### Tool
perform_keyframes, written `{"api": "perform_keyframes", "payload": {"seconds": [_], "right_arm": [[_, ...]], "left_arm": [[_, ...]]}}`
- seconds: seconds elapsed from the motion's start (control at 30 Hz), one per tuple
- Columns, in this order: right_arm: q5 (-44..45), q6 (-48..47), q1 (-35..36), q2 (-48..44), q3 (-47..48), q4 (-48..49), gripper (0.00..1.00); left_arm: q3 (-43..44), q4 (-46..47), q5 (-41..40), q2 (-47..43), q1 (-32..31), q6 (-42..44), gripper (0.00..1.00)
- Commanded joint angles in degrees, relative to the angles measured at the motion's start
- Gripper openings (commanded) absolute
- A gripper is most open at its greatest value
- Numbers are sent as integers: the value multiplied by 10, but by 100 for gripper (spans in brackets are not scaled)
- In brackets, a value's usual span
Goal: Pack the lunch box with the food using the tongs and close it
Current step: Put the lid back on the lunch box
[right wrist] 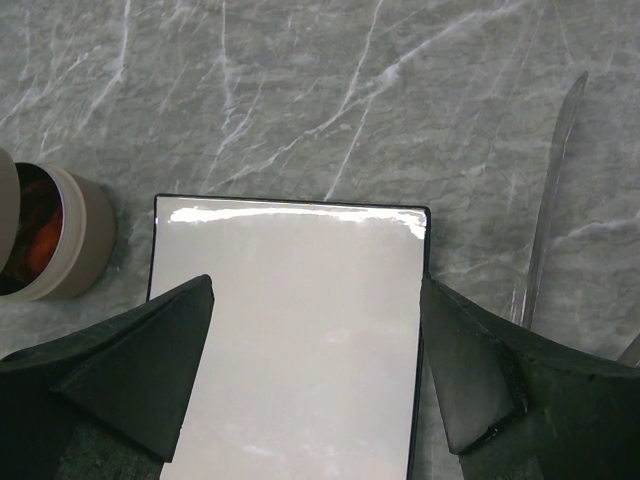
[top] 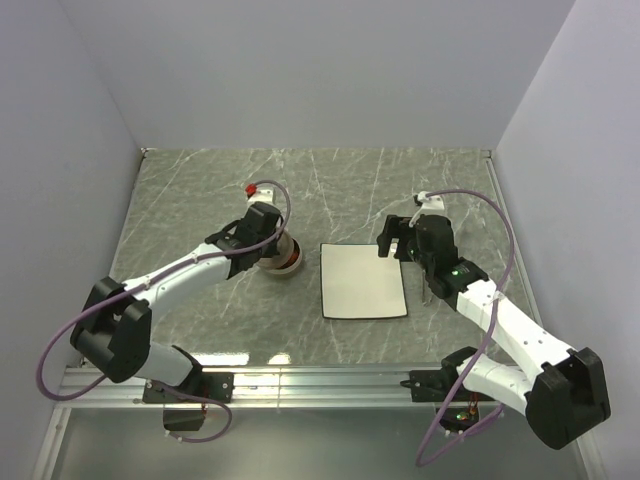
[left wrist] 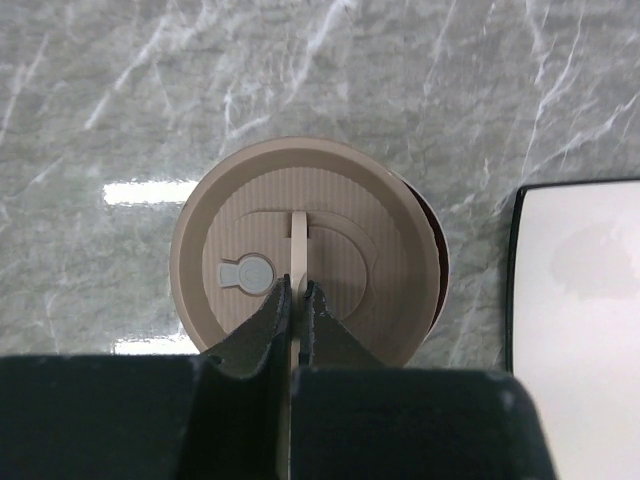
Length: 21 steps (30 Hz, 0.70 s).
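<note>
Left gripper [left wrist: 297, 300], pinched tight on the centre handle of the beige ribbed disc lid [left wrist: 345, 200], holds it slightly left of centre over the round lunch box [right wrist: 85, 235]; right gripper [right wrist: 315, 320] gapes wide.

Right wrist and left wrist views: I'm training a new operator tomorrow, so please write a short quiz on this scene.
1. Fill in: the visible food sits in the ___, not on the white plate.
2. True or false: the right gripper holds the tongs.
3. The left gripper is shut on: A the centre handle of the lid; B the tongs; C the white plate.
Key: 1 lunch box. 2 False: its jaws are open above the white plate, and the tongs lie on the table beside it. 3 A.
</note>
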Motion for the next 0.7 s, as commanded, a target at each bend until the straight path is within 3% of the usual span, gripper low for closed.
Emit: {"api": "perform_keyframes", "payload": {"seconds": [0.0, 0.67], "right_arm": [[14, -7, 6, 1, 17, 15, 91], [24, -9, 15, 18, 23, 9, 91]], "left_arm": [[24, 27, 26, 3, 1, 17, 0], [46, 27, 66, 54, 0, 22, 0]]}}
